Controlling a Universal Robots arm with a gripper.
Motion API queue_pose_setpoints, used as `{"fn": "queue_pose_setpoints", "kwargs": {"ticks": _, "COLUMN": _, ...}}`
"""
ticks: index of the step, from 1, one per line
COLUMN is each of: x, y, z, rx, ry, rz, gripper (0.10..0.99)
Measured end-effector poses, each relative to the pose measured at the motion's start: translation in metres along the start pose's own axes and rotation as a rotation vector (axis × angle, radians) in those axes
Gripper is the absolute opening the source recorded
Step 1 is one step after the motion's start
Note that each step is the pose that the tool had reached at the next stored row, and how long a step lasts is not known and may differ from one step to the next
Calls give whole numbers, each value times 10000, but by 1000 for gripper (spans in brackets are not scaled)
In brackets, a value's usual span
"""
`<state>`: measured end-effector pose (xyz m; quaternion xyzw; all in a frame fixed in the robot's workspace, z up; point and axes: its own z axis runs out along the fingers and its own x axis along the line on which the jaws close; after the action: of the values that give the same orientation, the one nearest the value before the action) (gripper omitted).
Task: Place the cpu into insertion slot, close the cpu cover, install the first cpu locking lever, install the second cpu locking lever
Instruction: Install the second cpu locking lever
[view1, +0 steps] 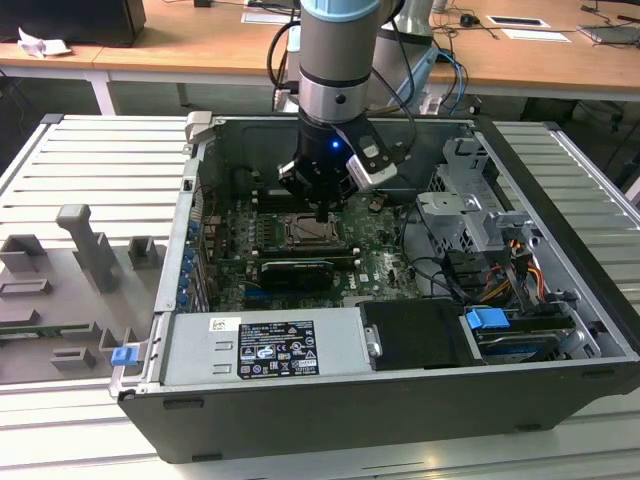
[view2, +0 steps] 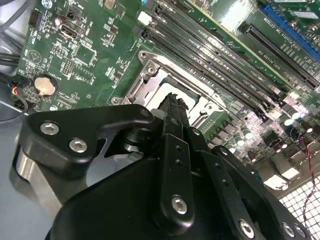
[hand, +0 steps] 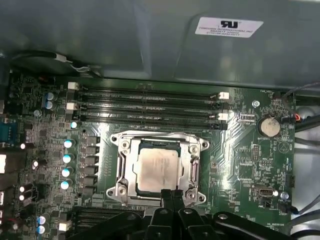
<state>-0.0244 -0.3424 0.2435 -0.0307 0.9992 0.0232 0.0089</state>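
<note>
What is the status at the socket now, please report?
Gripper fingers together, holding nothing, tip at edge of cpu cover. Cpu seated in insertion slot, cover down over it. Nothing in the way.

Exterior view: high, oblique, distant, over the open computer case (view1: 400, 400). Both wrist views look closely down past the gripper (hand: 172, 194) onto the insertion slot (hand: 157, 167).

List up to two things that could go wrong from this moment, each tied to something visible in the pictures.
1. The tool sits close over the cpu cover, which lies down around the cpu; a small sideways slip could scrape the chip's metal top.
2. The memory slots run right beside the socket, so a stray sweep of the arm might knock them or the nearby capacitors.
</note>
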Motion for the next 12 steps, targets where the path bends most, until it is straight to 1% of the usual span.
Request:
{"fn": "queue_pose_setpoints", "kwargs": {"ticks": 2, "x": 1, "y": -18, "z": -1, "rx": -1, "ry": 0, "rz": 0, "gripper": 106}}
{"fn": "queue_pose_setpoints", "kwargs": {"ticks": 10, "x": 10, "y": -159, "z": -6, "rx": -11, "ry": -1, "rz": 1, "gripper": 106}}
{"fn": "queue_pose_setpoints", "kwargs": {"ticks": 11, "x": 14, "y": -191, "z": -5, "rx": -32, "ry": -2, "rz": 0, "gripper": 106}}
{"fn": "queue_pose_setpoints", "kwargs": {"ticks": 12, "x": 36, "y": -222, "z": 7, "rx": -155, "ry": -10, "rz": 5, "gripper": 106}}
